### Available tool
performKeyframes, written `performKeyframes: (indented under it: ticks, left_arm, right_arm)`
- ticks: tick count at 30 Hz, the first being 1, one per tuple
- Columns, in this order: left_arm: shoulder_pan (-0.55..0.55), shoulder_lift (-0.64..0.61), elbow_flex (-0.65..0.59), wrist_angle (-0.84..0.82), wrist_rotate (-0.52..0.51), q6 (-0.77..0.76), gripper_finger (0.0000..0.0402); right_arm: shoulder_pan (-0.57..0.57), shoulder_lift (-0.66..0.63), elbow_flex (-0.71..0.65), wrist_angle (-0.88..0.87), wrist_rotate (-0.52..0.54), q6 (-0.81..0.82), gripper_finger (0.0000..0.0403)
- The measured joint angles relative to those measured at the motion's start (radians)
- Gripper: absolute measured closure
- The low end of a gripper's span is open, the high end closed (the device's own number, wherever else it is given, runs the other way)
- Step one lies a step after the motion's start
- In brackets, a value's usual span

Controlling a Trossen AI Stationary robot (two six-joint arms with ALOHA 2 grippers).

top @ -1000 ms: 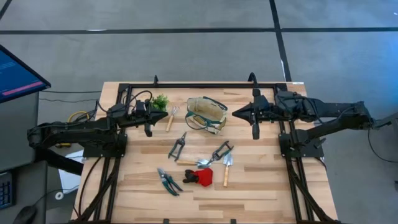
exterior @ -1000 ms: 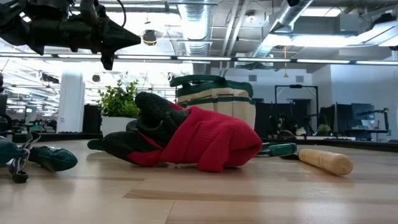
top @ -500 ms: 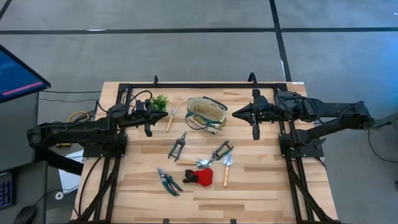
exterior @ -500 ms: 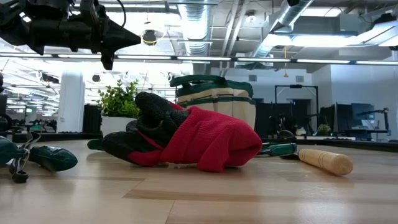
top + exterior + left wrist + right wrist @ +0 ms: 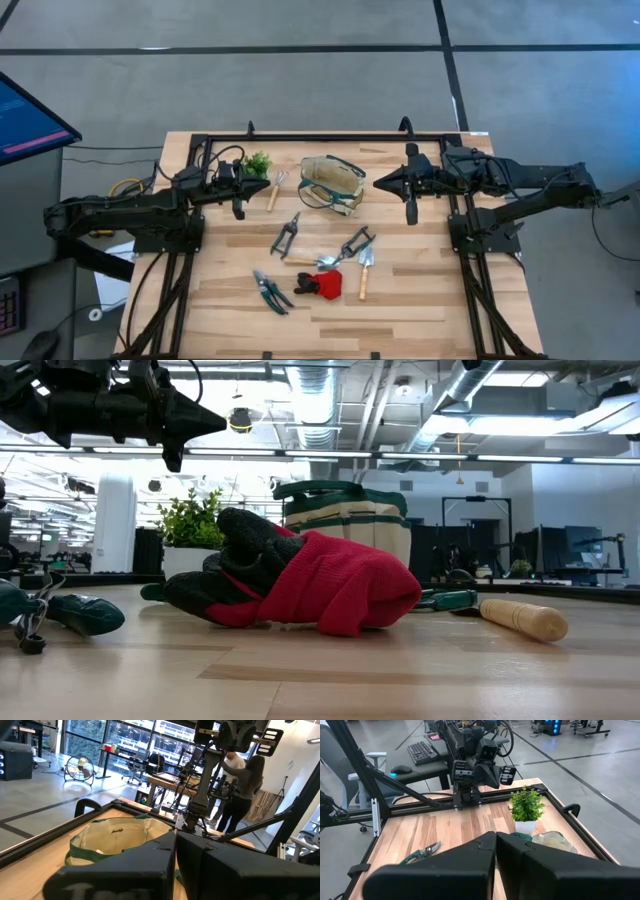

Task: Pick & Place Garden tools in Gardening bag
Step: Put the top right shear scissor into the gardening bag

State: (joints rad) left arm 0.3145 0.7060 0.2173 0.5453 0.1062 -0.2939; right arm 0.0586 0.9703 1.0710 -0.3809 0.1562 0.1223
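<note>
Garden tools [image 5: 318,268], wood-handled trowels, dark shears and a red glove, lie scattered mid-table, near the cream green-trimmed fabric bag [image 5: 331,183], long axes mostly diagonal; left gripper [image 5: 268,186] and right gripper [image 5: 377,182], both pressed together and empty, should spread before descending along a handle's middle.

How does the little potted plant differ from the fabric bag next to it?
The potted plant is smaller than the bag. The plant is leafy green in a white pot, while the bag is cream cloth with dark green trim and handles. The plant stands nearer the left pincer, the bag nearer the right pincer. Both stand upright at the far side of the wooden table.
</note>
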Motion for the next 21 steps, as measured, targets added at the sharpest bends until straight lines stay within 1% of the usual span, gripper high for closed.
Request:
performKeyframes:
  ticks: [13,16,21]
  left_arm:
    - [0.000,0.000,0.000,0.000,0.000,-0.001,0.0399]
    - [0.000,0.000,0.000,0.000,0.000,-0.002,0.0399]
    - [0.000,0.000,0.000,0.001,0.000,-0.002,0.0399]
  right_arm:
    - [0.002,0.000,0.000,0.000,0.000,0.003,0.0397]
    - [0.021,0.003,0.000,-0.001,0.000,0.002,0.0400]
    - [0.059,0.052,0.001,-0.001,-0.003,0.002,0.0401]
